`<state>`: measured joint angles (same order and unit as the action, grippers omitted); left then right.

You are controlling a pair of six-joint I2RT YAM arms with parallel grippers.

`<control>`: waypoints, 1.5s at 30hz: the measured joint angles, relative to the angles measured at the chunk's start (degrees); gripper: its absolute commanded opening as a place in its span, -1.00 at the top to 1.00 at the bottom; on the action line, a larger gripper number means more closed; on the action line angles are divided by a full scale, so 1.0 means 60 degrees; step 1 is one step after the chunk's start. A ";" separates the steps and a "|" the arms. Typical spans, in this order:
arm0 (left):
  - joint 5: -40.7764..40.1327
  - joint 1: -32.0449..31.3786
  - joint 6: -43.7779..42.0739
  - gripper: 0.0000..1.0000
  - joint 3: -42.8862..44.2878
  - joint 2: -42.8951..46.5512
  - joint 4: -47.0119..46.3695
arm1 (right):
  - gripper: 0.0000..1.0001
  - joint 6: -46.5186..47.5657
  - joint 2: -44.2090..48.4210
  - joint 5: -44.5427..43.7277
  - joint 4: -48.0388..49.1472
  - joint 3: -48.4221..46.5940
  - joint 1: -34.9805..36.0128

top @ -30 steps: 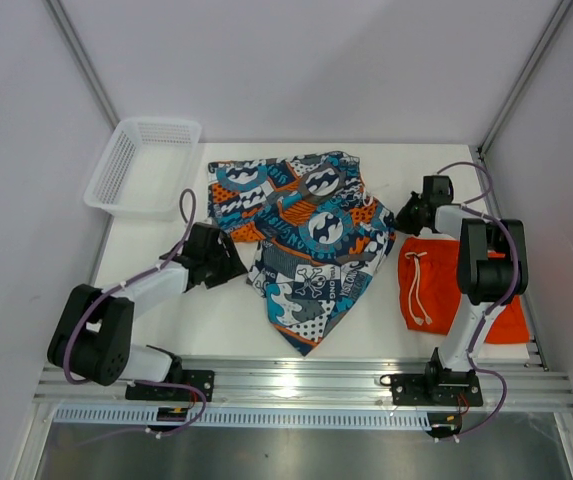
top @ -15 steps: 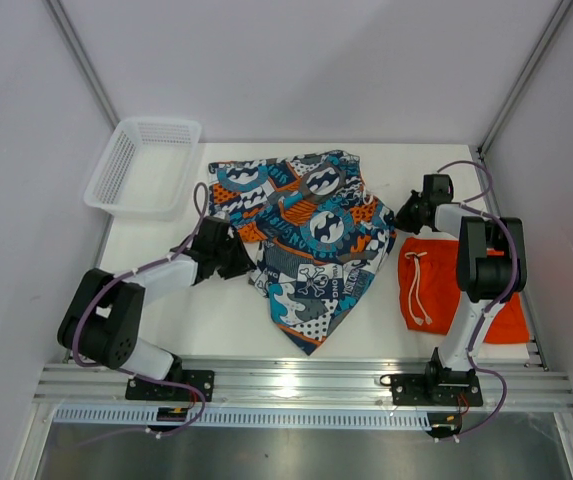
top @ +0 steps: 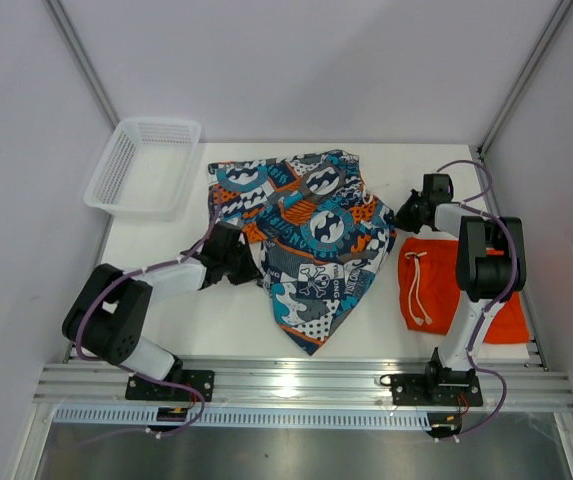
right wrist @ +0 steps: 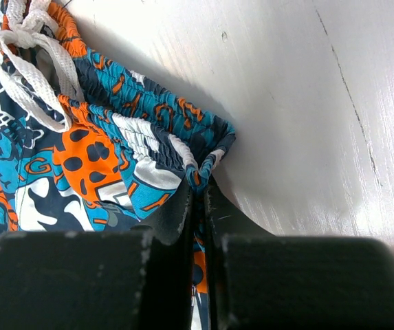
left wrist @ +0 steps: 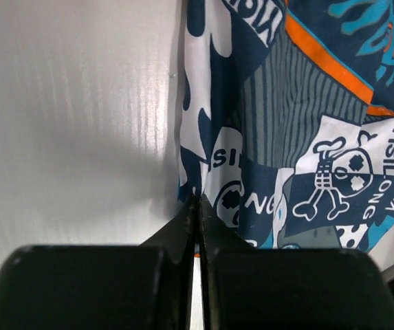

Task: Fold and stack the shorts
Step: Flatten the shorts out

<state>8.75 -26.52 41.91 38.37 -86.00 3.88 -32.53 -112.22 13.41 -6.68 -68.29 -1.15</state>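
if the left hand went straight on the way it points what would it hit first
The printed shorts: the left hand is shut on their edge, so going straight on it would likely push into more of that fabric, with bare table just alongside.

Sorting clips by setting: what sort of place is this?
Probably a robotics lab: white walls enclose a white table, the left arm and right arm are bolted to an aluminium rail, and the props are printed shorts, orange shorts and a mesh basket.
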 measured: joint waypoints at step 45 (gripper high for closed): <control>-0.4619 -0.4579 -0.1581 -0.54 0.2816 0.0809 0.3585 | -0.35 -0.0171 -0.0780 -0.1654 -0.1843 -0.2958 0.1213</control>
<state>-18.96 -54.00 32.42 55.27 -81.14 25.39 -33.56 -116.90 3.49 -17.74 -86.04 6.13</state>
